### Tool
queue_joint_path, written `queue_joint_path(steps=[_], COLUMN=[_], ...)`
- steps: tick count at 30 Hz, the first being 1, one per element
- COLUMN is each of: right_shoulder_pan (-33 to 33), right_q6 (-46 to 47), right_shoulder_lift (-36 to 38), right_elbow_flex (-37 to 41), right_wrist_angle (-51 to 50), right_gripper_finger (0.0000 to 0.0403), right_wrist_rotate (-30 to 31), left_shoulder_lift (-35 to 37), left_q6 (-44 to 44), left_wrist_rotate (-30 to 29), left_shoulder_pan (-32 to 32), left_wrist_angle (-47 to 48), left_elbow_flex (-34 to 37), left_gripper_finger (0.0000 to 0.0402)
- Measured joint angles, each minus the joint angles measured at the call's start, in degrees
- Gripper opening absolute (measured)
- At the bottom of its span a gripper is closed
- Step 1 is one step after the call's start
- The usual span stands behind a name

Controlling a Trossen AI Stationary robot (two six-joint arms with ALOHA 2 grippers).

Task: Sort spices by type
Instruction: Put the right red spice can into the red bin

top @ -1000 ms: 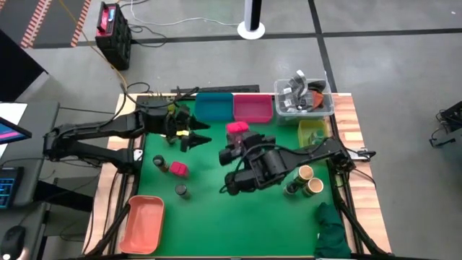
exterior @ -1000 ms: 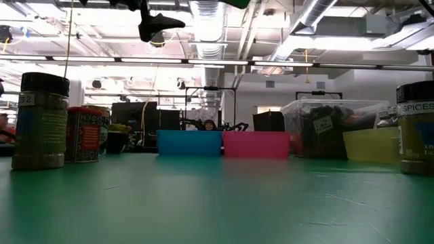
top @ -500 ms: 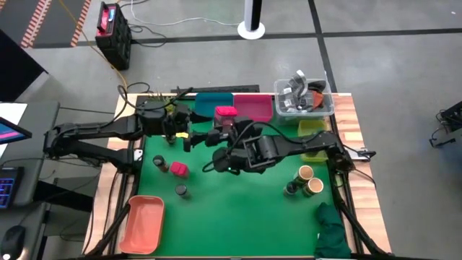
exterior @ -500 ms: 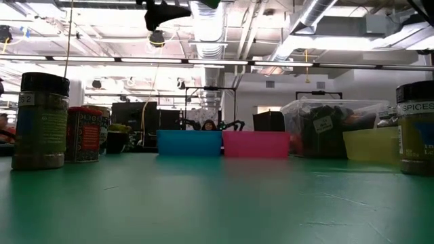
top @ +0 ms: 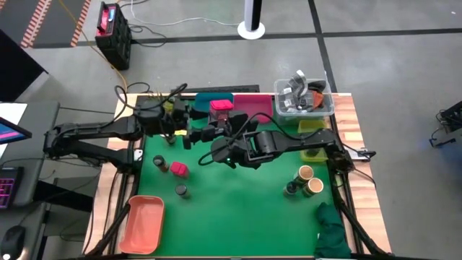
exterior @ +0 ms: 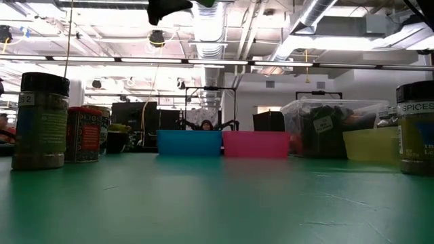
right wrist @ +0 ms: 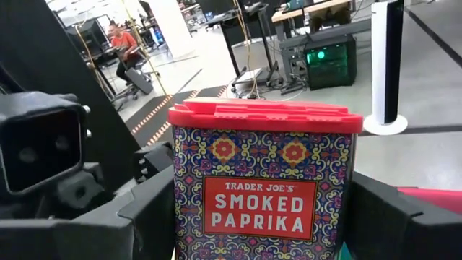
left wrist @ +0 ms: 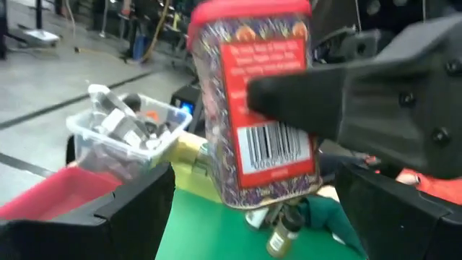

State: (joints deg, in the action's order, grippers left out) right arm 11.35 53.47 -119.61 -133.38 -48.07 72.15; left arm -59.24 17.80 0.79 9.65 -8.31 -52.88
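The smoked paprika tin (right wrist: 265,180), a pink-lidded pack with a patterned label, is pinched between the fingers of the right end effector (top: 214,123) and held up in the air above the far part of the tabletop (top: 238,202), close to the blue bin (top: 214,103) and the pink bin (top: 253,107). The left end effector (top: 189,128) hangs just beside it with its fingers spread wide, facing the tin, gripping nothing. On the green mat to the left lie a second pink pack (top: 178,169) and two dark-lidded jars (top: 159,162), with an orange tray (top: 141,223) at the near corner. To the right stand two tan-topped jars (top: 305,174) and a green jar (top: 291,189). A clear tub of grey clutter (top: 304,97) and a yellow bin (top: 311,131) sit along the far right edge.
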Motion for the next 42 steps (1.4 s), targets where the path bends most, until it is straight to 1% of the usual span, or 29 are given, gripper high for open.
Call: queue_joint_path(steps=[4, 9, 14, 20, 23, 27, 33, 35, 38, 40, 42], right_shoulder_pan=[0.0, 0.0, 0.2, 1.1, 1.4, 1.4, 1.4, 1.3, 1.4, 1.6, 1.8], right_q6=[-0.8, -1.5, -2.8, -4.2, -5.9, -7.0, -8.5, -9.9, -10.2, -10.2, -10.2], right_shoulder_lift=[0.0, 0.0, 0.0, -0.1, -0.1, -0.1, -0.1, -0.1, 0.1, 0.1, 0.1], right_elbow_flex=[0.0, 0.0, 0.0, 0.0, 0.0, 0.0, 0.0, 0.0, 0.0, -0.1, -0.1], right_wrist_angle=[-0.5, -0.4, -0.5, -0.4, 0.4, 0.6, 0.5, 0.3, 0.4, 0.7, 0.8], right_gripper_finger=[0.0327, 0.0327, 0.0327, 0.0327, 0.0327, 0.0327, 0.0332, 0.0342, 0.037, 0.0389, 0.0394], right_wrist_rotate=[0.0, -0.1, -0.2, -0.3, -1.5, -2.5, -3.6, -4.6, -5.2, -5.6, -5.7], left_shoulder_lift=[0.0, -0.5, -1.9, -2.8, -2.7, -2.7, -2.7, -2.5, -2.4, -2.5, -2.5], left_q6=[-0.2, -3.7, -6.2, -7.2, -8.1, -7.8, -7.2, -7.0, -7.0, -7.0, -7.3], left_wrist_rotate=[-0.9, -1.1, 1.0, 3.6, 4.9, 5.9, 6.6, 6.3, 6.2, 6.2, 6.3], left_shoulder_pan=[0.0, 0.0, 0.0, 0.0, 0.0, 0.0, 0.0, 0.0, 0.1, 0.1, 0.1], left_wrist_angle=[-0.4, -1.7, -3.9, -5.7, -5.5, -5.2, -4.9, -4.7, -4.3, -3.9, -3.7], left_elbow_flex=[0.0, 0.0, 0.0, 0.1, 0.1, 0.1, 0.1, 0.1, 0.1, 0.1, 0.1], left_gripper_finger=[0.0365, 0.0365, 0.0364, 0.0351, 0.0342, 0.032, 0.0256, 0.0235, 0.0214, 0.021, 0.021])
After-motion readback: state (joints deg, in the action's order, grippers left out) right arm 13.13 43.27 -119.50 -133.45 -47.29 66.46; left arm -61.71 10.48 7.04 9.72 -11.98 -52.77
